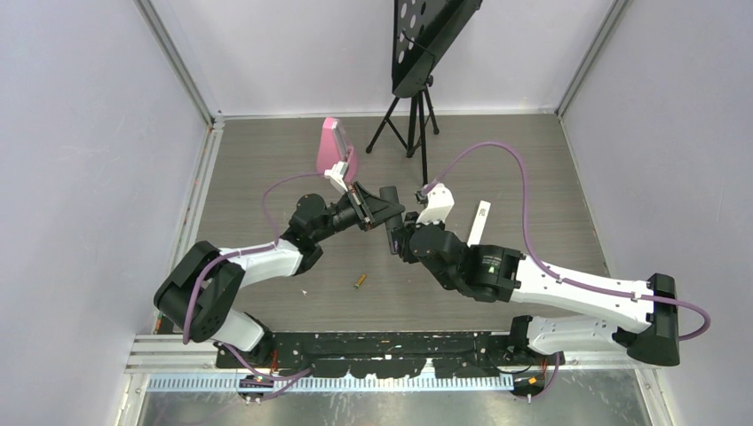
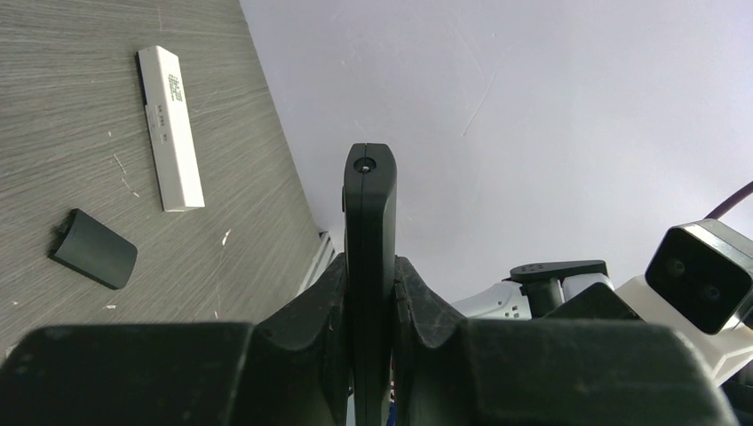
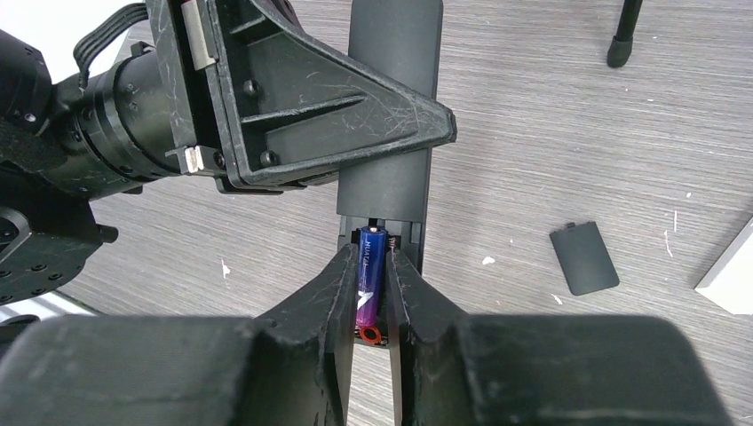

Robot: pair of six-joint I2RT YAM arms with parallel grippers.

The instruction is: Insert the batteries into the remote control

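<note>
Two grippers, both closed on something.

Right gripper (image 3: 370, 266): fingers pressed in on a purple battery (image 3: 370, 286), one on each long side. The battery runs lengthwise along the open bay at the near end of the remote control (image 3: 391, 191); its red-ringed end points toward the wrist camera. Whether it is fully seated: cannot tell, as the fingers cover the bay walls.

Left gripper (image 2: 368, 266): jaws clamped on the broad faces of the remote control (image 2: 368, 200). The bar stands out beyond the fingertips, rounded end showing a small round hole. From the right wrist view this gripper (image 3: 302, 106) crosses the remote's middle, holding it clear of the table.

Top view: the two grippers meet near the table's centre, left gripper (image 1: 373, 209) just beside right gripper (image 1: 397, 238).

Loose items on the table (image 1: 266, 160):
- gold battery (image 1: 360, 281), lying alone, nearer the arm bases than the grippers.
- back cover (image 3: 583, 258), flat, detached, to the right of the remote; also seen in the left wrist view (image 2: 93, 249).
- white remote (image 2: 170, 127), flat, near the cover but not touching it.
- pink object (image 1: 333, 146), upright, behind the left gripper.
- tripod stand (image 1: 413, 115) at the far edge.
</note>
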